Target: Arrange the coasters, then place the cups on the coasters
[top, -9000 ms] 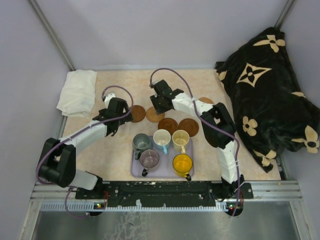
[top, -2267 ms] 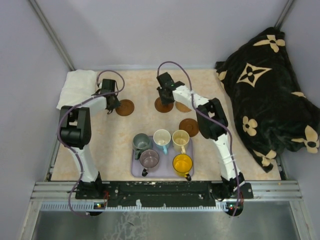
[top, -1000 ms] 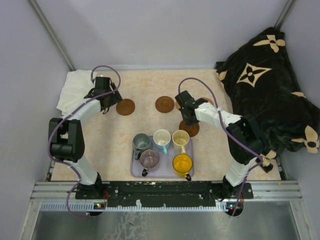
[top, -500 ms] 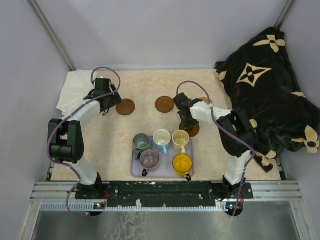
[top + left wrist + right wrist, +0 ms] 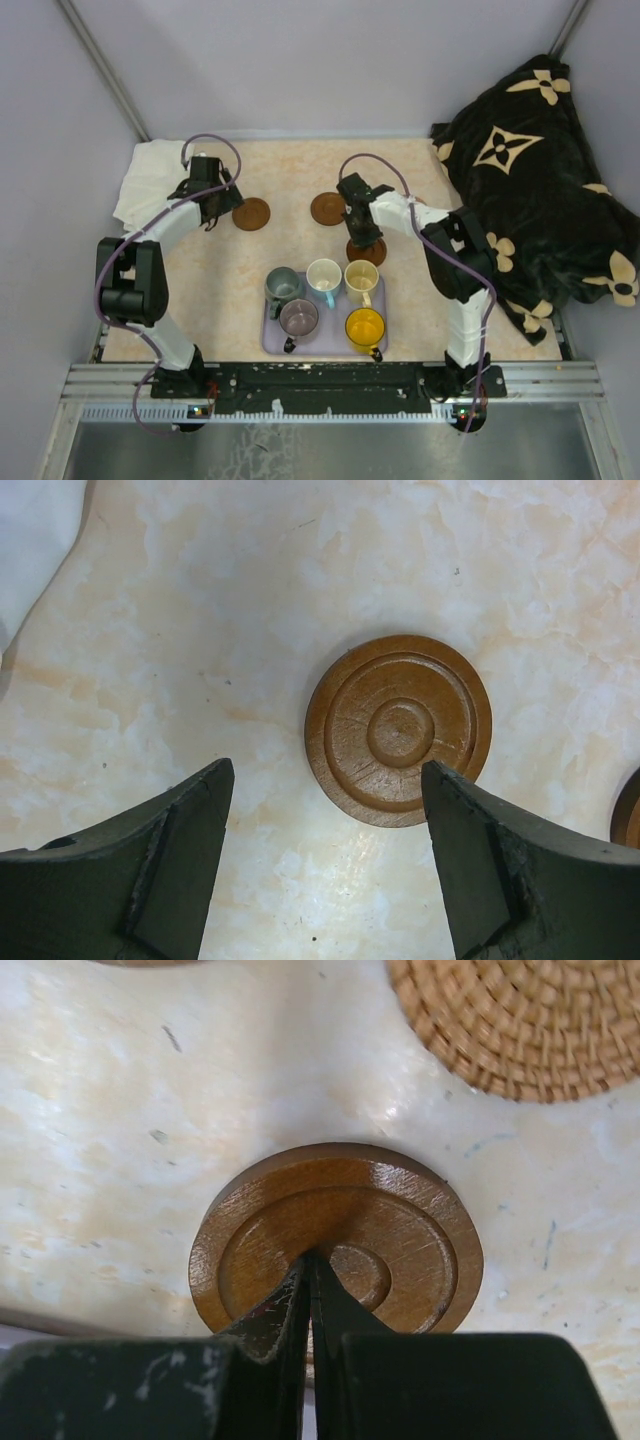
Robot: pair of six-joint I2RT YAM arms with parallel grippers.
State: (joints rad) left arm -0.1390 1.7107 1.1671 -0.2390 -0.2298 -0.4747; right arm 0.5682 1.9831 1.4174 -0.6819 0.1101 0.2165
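Three brown wooden coasters lie on the marble table: one at the left (image 5: 251, 213), one in the middle (image 5: 328, 208), one just behind the tray (image 5: 366, 250). My right gripper (image 5: 361, 230) is shut, its tips (image 5: 310, 1257) pressing down on that last coaster (image 5: 400, 1230) near its centre, not clamping it. My left gripper (image 5: 214, 203) hovers open over the left edge of the left coaster (image 5: 398, 728); nothing is between its fingers (image 5: 180, 850). The cups stand on the lavender tray (image 5: 272, 340): grey-green (image 5: 281, 286), white (image 5: 323, 274), cream (image 5: 361, 277), mauve (image 5: 299, 317), yellow (image 5: 365, 326).
A woven tan coaster (image 5: 520, 1020) lies beyond the right gripper. A white cloth (image 5: 155, 183) sits at the back left and a dark flowered blanket (image 5: 535, 170) fills the right side. The tray's far edge is close in front of the pressed coaster.
The right gripper closed fully and moved right and down, then slid the coaster under its tips a little to the left. The left arm and its coaster moved left.
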